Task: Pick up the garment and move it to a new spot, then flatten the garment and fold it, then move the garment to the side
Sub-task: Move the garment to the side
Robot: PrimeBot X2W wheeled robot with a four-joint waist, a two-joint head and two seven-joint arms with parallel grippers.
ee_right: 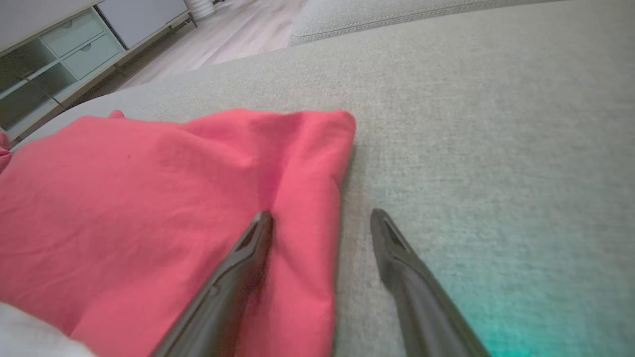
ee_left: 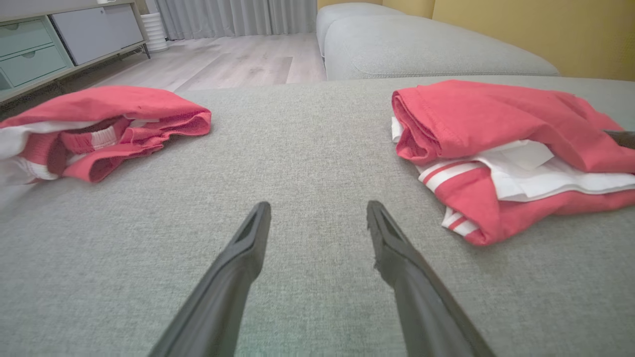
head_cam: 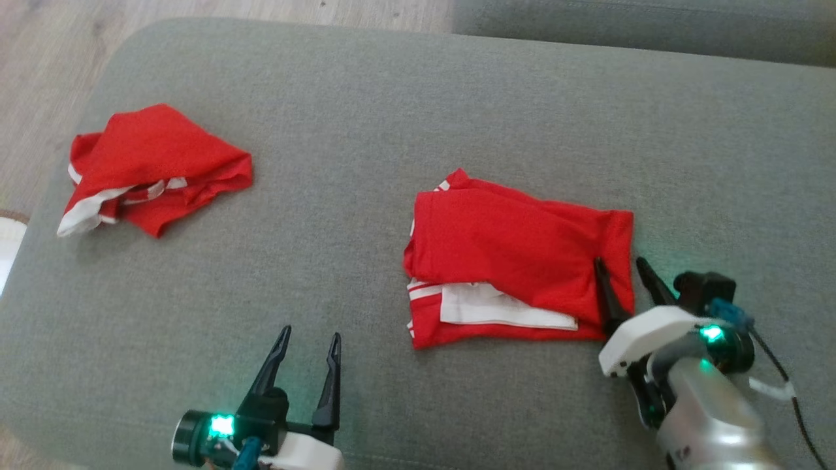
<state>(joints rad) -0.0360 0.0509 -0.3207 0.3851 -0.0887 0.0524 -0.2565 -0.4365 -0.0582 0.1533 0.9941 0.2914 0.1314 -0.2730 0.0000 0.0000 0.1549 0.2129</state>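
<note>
Left hand [head_cam: 311, 333]: near left, fingers spread, empty. Right hand [head_cam: 619, 261]: spread, gripping nothing, astride the right edge of the garment [head_cam: 516, 254], which lies folded at centre-right on the sofa [head_cam: 418, 111]. Folding appears done; the move aside is not yet made. A second garment [head_cam: 153, 163] lies bunched far left. Beyond: wood floor [head_cam: 261, 10], cabinet [ee_left: 30, 54], curtain [ee_left: 238, 17].

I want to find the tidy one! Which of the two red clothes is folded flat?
The folded garment beside the right gripper: it lies in a flat, neat rectangle. The crumpled garment, far off to the left, is a rumpled heap.
</note>
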